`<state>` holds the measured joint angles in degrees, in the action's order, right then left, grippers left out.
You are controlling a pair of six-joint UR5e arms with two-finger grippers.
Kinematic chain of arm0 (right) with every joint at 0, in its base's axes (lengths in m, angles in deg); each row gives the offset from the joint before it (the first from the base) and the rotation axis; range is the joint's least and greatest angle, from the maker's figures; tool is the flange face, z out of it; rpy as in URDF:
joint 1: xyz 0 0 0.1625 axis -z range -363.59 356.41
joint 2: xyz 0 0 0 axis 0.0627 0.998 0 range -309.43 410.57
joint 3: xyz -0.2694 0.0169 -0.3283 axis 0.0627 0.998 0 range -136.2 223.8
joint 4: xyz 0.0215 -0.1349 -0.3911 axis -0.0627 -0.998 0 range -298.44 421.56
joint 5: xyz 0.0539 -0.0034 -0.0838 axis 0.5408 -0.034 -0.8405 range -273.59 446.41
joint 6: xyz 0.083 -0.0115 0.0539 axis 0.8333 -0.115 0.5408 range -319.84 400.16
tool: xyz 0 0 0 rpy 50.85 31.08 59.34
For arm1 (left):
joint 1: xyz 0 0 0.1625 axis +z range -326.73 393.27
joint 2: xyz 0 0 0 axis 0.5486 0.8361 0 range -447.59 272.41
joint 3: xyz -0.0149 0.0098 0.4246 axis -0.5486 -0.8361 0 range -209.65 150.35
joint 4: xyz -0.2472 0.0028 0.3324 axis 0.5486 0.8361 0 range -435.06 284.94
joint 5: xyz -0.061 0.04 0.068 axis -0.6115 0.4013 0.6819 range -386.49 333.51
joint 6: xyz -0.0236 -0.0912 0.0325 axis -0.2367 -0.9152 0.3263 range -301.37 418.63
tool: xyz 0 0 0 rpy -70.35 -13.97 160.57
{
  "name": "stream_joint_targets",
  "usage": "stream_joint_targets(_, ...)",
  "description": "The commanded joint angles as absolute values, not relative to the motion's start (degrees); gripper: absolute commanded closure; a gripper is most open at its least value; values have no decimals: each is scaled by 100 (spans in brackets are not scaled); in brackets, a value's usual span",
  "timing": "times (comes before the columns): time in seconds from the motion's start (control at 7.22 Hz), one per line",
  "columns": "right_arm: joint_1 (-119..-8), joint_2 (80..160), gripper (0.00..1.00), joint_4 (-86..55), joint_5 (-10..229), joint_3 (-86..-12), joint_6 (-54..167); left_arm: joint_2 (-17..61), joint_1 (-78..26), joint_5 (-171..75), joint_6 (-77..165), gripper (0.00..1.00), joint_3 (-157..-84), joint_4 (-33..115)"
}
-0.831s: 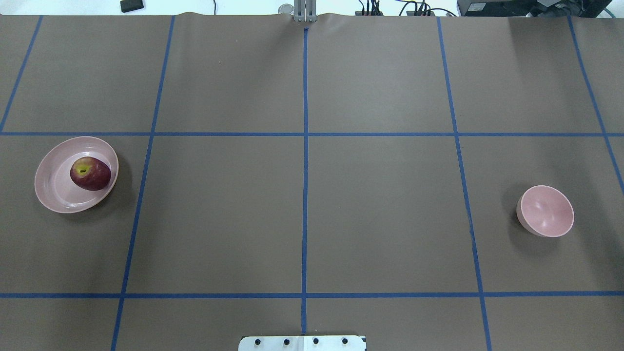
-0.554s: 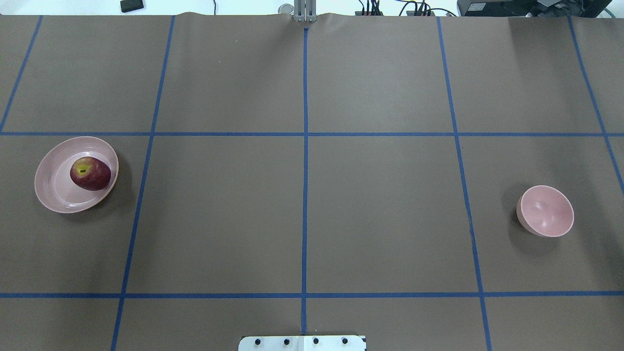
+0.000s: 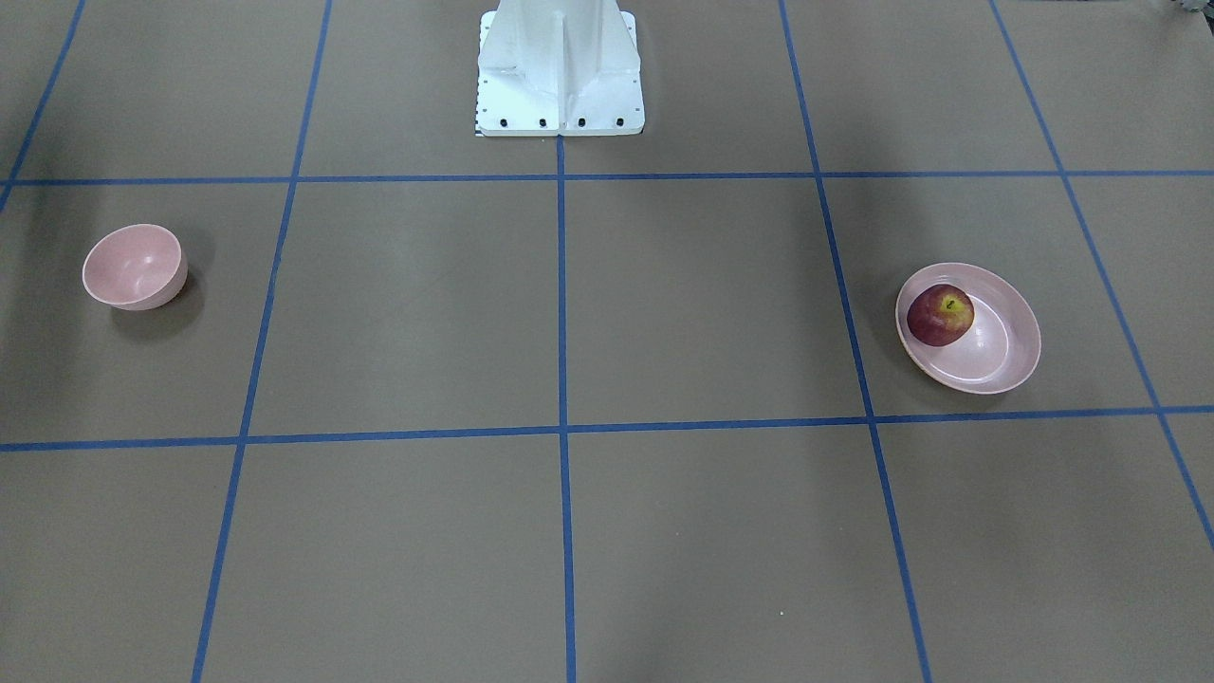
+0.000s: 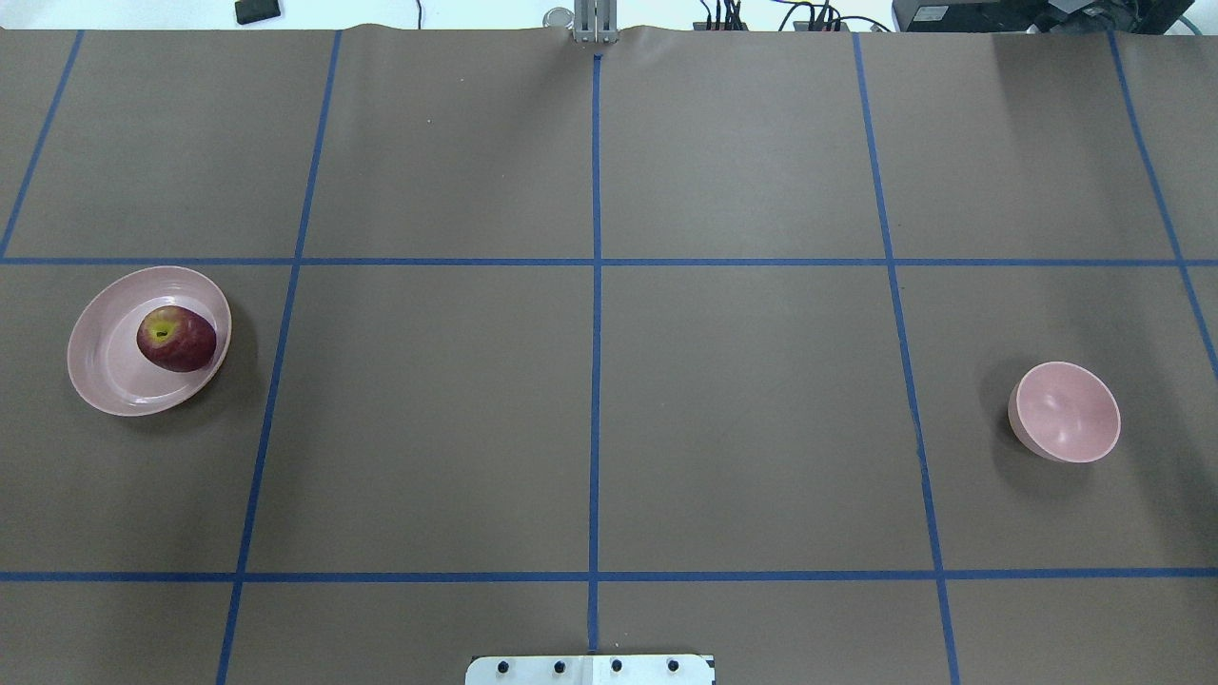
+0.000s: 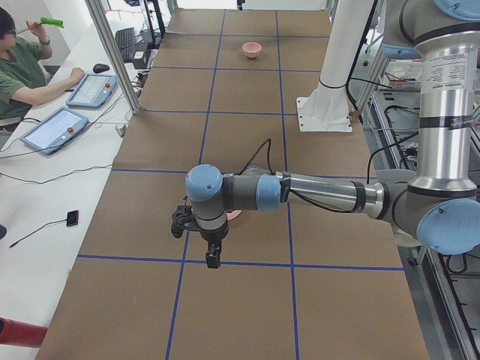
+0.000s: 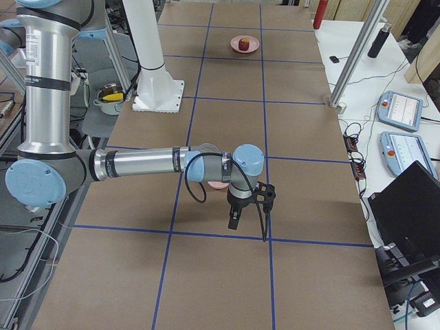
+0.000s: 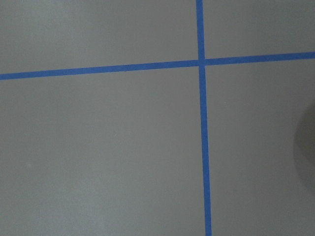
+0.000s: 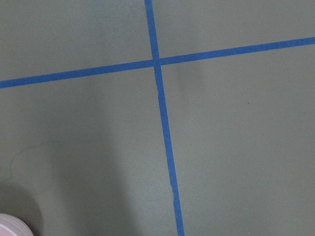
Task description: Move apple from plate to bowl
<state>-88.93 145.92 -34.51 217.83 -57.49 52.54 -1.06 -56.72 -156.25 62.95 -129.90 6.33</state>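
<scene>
The dark-red apple (image 4: 176, 340) (image 3: 940, 315) lies in the wide, shallow pink plate (image 4: 109, 371) (image 3: 1005, 356) on the table's left side. The small, deep pink bowl (image 4: 1066, 411) (image 3: 133, 266) stands empty on the right side. My left gripper (image 5: 214, 259) shows only in the exterior left view, hanging near the plate (image 5: 235, 216); I cannot tell if it is open. My right gripper (image 6: 234, 220) shows only in the exterior right view, beside the bowl (image 6: 218, 185); I cannot tell if it is open. The bowl's rim (image 8: 10, 227) edges the right wrist view.
Blue tape lines (image 4: 596, 285) divide the brown table into squares. The robot's white base (image 3: 560, 76) stands at the near middle edge. An operator (image 5: 19, 71) sits at a side desk with tablets (image 5: 56, 129). Cables and a black object (image 4: 257, 10) lie beyond the far edge.
</scene>
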Motion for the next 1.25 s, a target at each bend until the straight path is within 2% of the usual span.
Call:
stream_joint_targets(0.0,-8894,14593,0,-3450,21790,-5841,5308,-119,-5673,-15622,6302,1,-13124,633)
stream_joint_targets(0.42,-8885,14393,0,-3416,21798,-5903,5238,-23,-5629,-15631,6241,1,-13423,632)
stream_joint_targets(0.55,-8885,14034,0,-3267,21816,-5930,5290,160,-5629,-15631,6223,1,-13511,650)
stream_joint_targets(0.69,-8876,14031,0,-3249,22286,-5913,5308,371,-5620,-15648,6223,1,-13530,650)
stream_joint_targets(0.83,-8763,13979,0,-3127,22839,-5660,5265,373,-5585,-15657,6266,1,-13478,650)
stream_joint_targets(1.11,-8150,14031,0,-2153,22827,-5658,5692,373,-5340,-15727,6136,1,-13434,817)
